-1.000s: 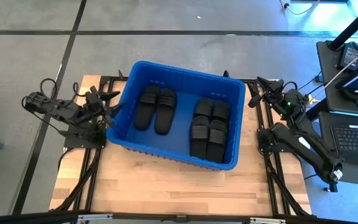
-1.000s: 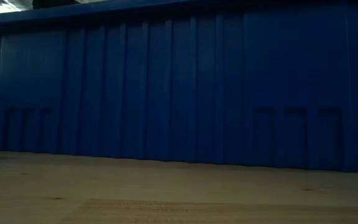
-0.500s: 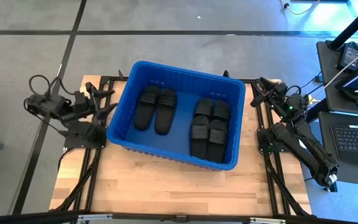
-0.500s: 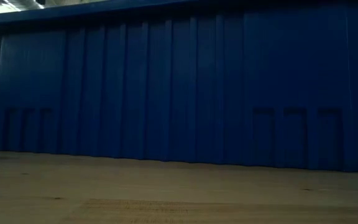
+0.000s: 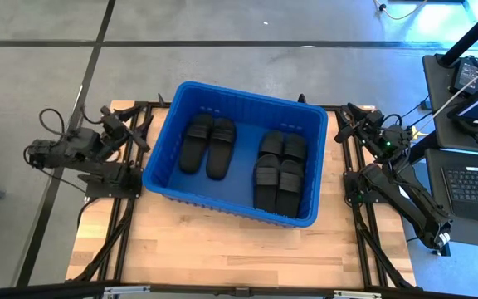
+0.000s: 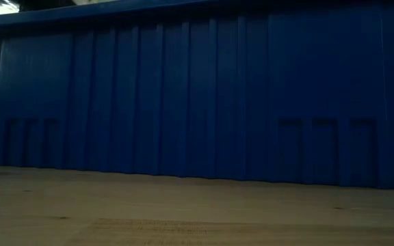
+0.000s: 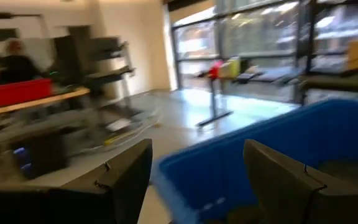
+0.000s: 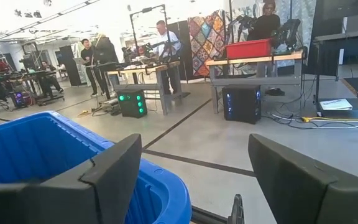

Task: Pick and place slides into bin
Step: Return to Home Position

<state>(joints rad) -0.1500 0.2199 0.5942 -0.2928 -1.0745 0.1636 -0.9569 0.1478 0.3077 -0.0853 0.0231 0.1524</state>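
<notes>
Blue plastic bin (image 5: 222, 205) stands at the middle of the wooden table (image 5: 222, 249), upright. All six black slides (image 5: 207, 146) lie inside the bin, soles down: one pair toward the bin's left end wall, the other four packed together toward its right end wall. No slide shows on the table outside the bin. The left gripper (image 5: 136, 126) sits just outside the bin's left end wall, near its far corner. Its fingers (image 7: 129, 177) are spread wide with nothing between them. The right gripper (image 5: 343, 123) sits just outside the bin's right end wall, also near the far corner. Its fingers (image 8: 114, 174) are likewise spread wide and empty. The low view shows only the bin's near wall and no gripper in front of it. Judgement: placement is complete, and only the arms' return to rest is outstanding. The main hazard is contact with the bin. Both grippers stand close to its rolled rim with fingers splayed, so a swing toward the bin could hook a fingertip on the rim. That would drag or tip the bin and disturb the slides. Closing the fingers and moving away from the bin first would reduce this risk. People are visible in the room well beyond the bin, clear of both arms.
</notes>
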